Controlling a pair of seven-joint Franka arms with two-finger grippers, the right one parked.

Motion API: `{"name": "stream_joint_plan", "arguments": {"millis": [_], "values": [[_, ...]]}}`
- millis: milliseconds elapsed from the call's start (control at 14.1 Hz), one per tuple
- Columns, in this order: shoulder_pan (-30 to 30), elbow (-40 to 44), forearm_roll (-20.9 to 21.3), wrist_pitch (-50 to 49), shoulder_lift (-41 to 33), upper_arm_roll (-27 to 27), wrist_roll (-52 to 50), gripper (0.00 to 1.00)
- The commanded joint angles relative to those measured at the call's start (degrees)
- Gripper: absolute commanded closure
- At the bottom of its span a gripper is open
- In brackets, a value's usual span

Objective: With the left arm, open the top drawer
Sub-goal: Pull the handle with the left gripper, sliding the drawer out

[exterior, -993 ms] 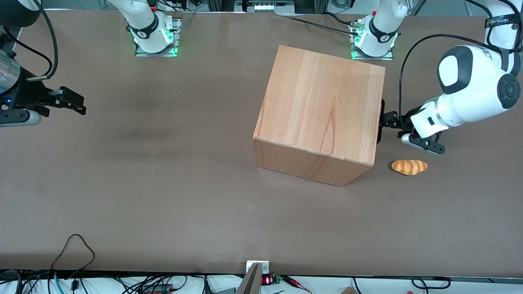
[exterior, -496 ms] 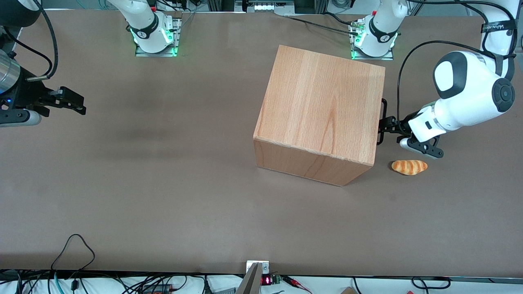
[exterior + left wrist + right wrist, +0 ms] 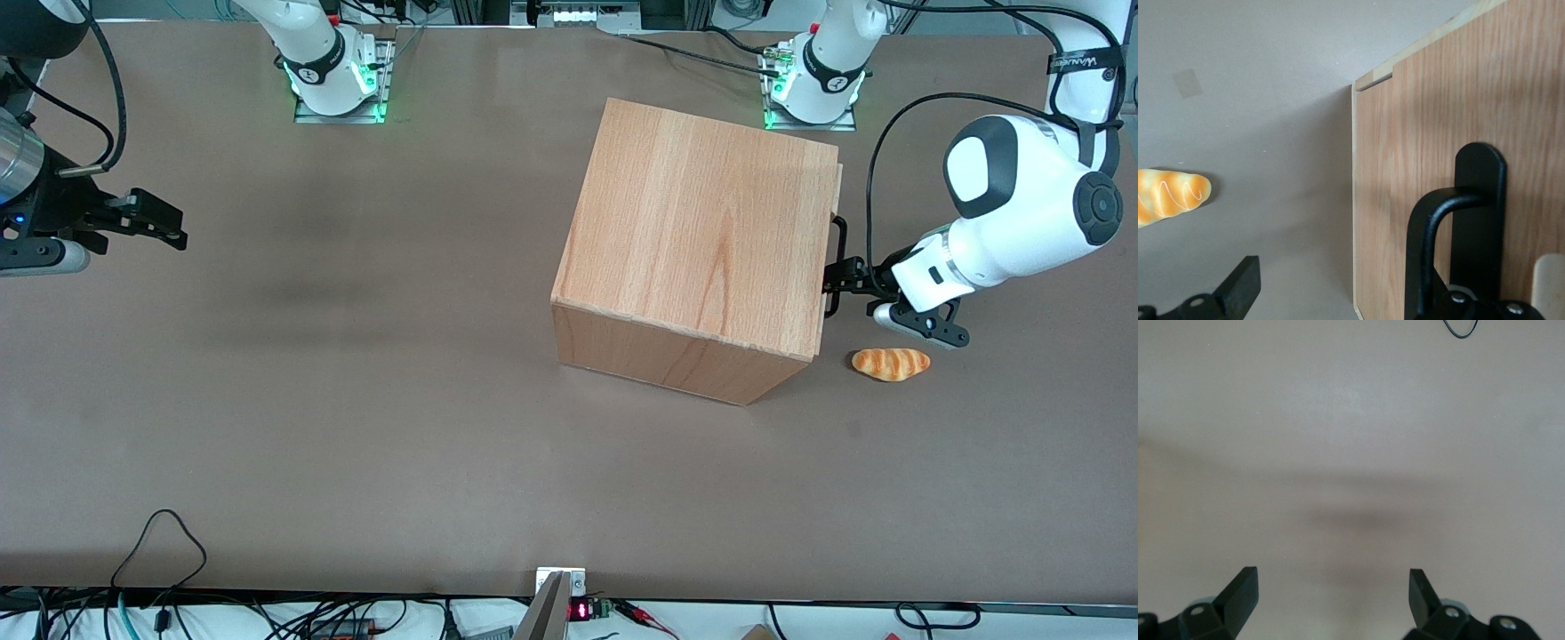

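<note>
Bread roll [image 3: 891,364], toy, golden with pale stripes: lies on the brown table [image 3: 356,400], toward the working arm's end. Loose black cable loop [image 3: 160,542]: near the table's front edge, toward the parked arm's end.

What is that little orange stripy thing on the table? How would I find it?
Find the big wooden box on the brown table. At its end toward the working arm, the gripper sits at the black handle of the top drawer. Just nearer the front camera than the gripper lies a small bread roll, golden orange with pale stripes, the only food there.
</note>
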Motion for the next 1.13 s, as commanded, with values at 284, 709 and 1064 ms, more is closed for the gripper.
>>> {"name": "stream_joint_plan", "arguments": {"millis": [284,709,1064], "values": [[2.0,0.4,-0.6,3.9,1.3,3.5,2.5,0.00],[6.2,0.7,-0.1,4.8,1.7,6.1,8.7,0.00],[9.7,2.8,2.1,6.6,2.6,7.9,14.5,0.00]]}}
